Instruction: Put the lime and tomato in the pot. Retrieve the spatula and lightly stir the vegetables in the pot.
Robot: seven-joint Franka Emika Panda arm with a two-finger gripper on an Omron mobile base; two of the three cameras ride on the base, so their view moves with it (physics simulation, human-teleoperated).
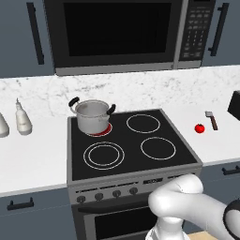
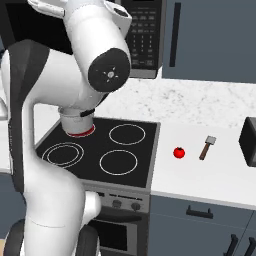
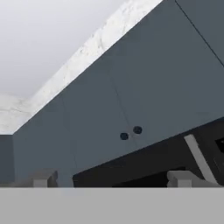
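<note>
Black stovetop with four white ring burners, set into white bench; back-left burner glowing red; row of dark knobs on stove front, oven door just below; microwave hanging above stove, keypad at its right side; marbled backsplash behind; two white bottles upright at far left of bench, near each other; dark boxy appliance at right end of bench; grey-blue wall cabinets with two small dark knobs side by side.

Tomato just left of spatula on counter.
</note>
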